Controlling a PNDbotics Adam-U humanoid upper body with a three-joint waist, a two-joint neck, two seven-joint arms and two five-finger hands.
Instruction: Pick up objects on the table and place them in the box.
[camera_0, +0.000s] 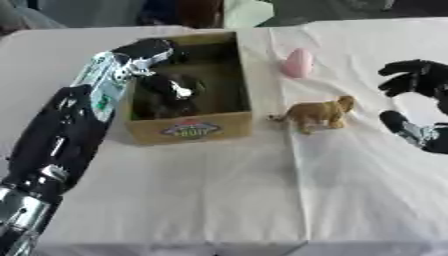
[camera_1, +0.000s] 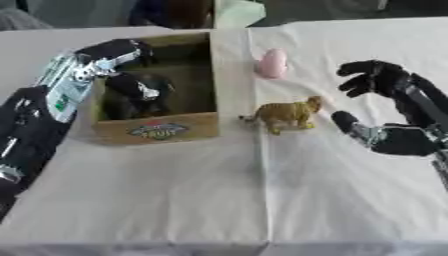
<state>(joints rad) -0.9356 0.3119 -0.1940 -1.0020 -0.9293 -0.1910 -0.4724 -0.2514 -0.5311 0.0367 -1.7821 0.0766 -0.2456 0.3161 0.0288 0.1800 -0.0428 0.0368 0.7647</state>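
Observation:
A cardboard box (camera_0: 189, 129) with a coloured label on its front wall stands on the white cloth at the back left. My left hand (camera_0: 171, 89) reaches down inside it from the left, dark against the box's dark inside; what it holds, if anything, is hidden. To the right of the box stands a tan toy lion (camera_0: 319, 112). Behind the lion lies a pink rounded object (camera_0: 297, 63). My right hand (camera_1: 404, 138) hovers open just right of the lion, thumb low and fingers spread above, touching nothing.
A fold in the white cloth (camera_0: 293, 165) runs right of the box from the far edge to the front edge. A pale green thing (camera_0: 247, 11) and dark shapes lie beyond the table's far edge. The table's front edge is near the bottom.

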